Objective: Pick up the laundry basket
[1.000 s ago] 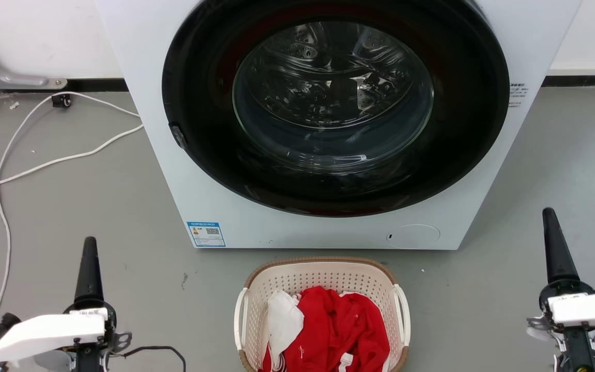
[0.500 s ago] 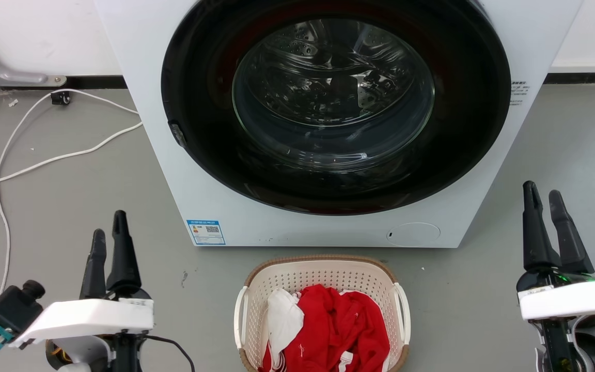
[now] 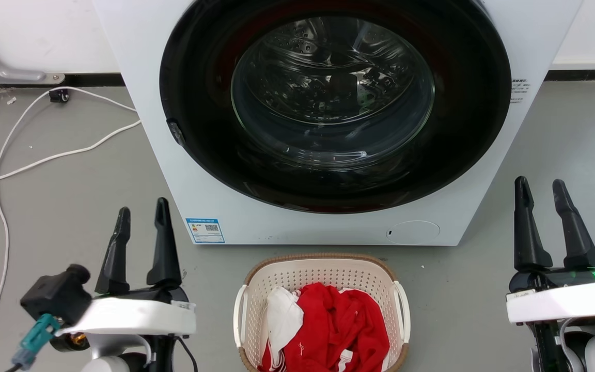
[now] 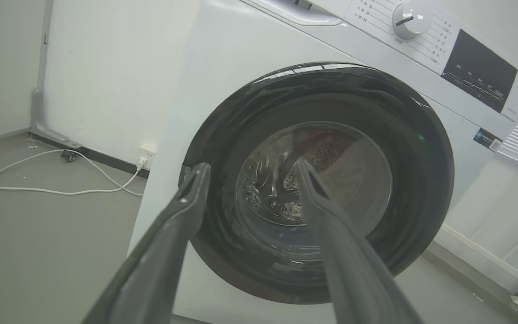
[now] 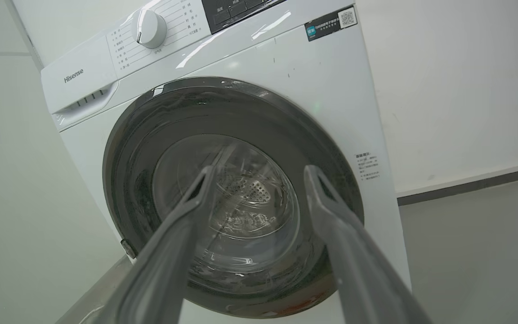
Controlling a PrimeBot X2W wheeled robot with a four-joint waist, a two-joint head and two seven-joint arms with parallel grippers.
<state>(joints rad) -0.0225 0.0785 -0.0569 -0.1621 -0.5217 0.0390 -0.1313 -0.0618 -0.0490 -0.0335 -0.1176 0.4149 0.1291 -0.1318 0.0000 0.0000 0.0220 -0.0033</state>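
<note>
The cream laundry basket [image 3: 297, 276] with a brown rim and white side handles sits on the grey floor at the bottom centre of the head view, just before the washing machine. Red and white clothes [image 3: 328, 330] fill it. My left gripper [image 3: 142, 206] stands open to the basket's left, well apart from it, fingers pointing up. My right gripper [image 3: 539, 182] stands open far to the basket's right. Both wrist views look along open fingers, left gripper [image 4: 252, 168] and right gripper [image 5: 259, 171], at the machine's door; the basket is out of those views.
A white front-loading washing machine [image 3: 328, 227] with a closed dark round door [image 3: 333, 103] stands right behind the basket. White cables [image 3: 44, 160] lie on the floor at the left. A wall [image 3: 29, 36] runs behind.
Both grippers have turned so that two spread fingers show instead of one edge-on. The left gripper has moved rightward toward the basket, and the right one slightly leftward and up.
</note>
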